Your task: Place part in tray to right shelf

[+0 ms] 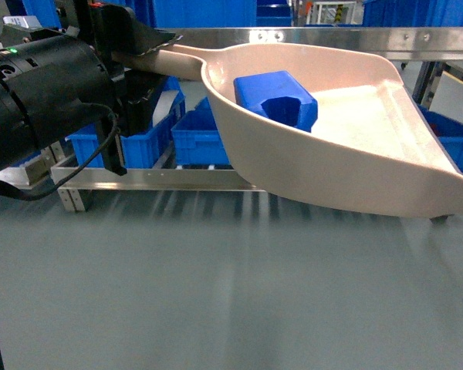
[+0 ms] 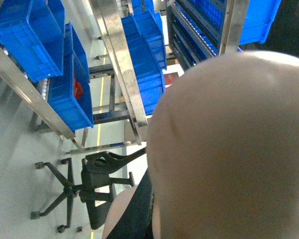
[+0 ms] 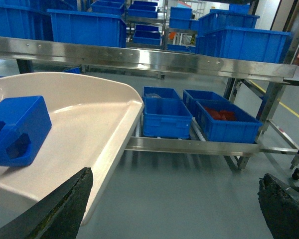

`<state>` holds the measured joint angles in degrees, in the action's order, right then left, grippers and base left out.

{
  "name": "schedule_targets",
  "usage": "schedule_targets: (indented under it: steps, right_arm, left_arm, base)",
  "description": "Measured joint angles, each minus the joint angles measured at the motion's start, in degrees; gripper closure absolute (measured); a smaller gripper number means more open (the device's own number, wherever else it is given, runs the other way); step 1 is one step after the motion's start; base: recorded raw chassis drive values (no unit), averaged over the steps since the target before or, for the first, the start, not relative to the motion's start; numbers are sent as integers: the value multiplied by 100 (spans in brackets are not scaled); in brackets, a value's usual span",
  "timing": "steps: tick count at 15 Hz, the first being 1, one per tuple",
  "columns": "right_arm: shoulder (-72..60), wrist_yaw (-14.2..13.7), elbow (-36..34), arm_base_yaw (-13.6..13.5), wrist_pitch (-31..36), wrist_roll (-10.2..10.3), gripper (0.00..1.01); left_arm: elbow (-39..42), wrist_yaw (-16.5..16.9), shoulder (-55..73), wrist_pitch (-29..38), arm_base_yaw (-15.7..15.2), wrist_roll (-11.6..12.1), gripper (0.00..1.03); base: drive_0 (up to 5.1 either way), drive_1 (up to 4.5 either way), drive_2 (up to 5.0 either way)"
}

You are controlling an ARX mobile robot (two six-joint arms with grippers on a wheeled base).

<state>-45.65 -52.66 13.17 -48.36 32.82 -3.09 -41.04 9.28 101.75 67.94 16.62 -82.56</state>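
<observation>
The cream tray [image 1: 355, 146] hangs in the air in front of the right shelf [image 1: 332, 40], tilted with its open mouth lower right. My left gripper [image 1: 139, 62] is shut on the tray's handle at the upper left. The blue part [image 1: 274, 99] lies inside the tray near the handle end. In the left wrist view the tray's underside [image 2: 229, 149] fills the right half, with one dark finger [image 2: 137, 209] against it. The right wrist view shows the tray [image 3: 84, 124] with the part [image 3: 15, 132] at left. My right gripper [image 3: 174, 209] stands open and empty, its left finger beside the tray's edge.
Blue crates [image 3: 167, 117] sit on the shelf's low level, one holding red items [image 3: 224, 115]. A steel front rail [image 3: 139, 57] runs above them, with more crates behind. A black office chair [image 2: 89, 189] stands on the grey floor [image 1: 216, 293].
</observation>
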Motion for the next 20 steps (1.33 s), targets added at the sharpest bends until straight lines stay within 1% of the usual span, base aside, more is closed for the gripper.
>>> schedule_targets:
  steps: [1,20]
  right_arm:
    - [0,-2,0,0,0,0,3]
    - [0,2,0,0,2,0,3]
  left_arm:
    - [0,-35,0,4,-24,0,87]
    - [0,-11,-2,11,-11,0,87]
  base:
    - [0,0,0]
    - [0,0,0]
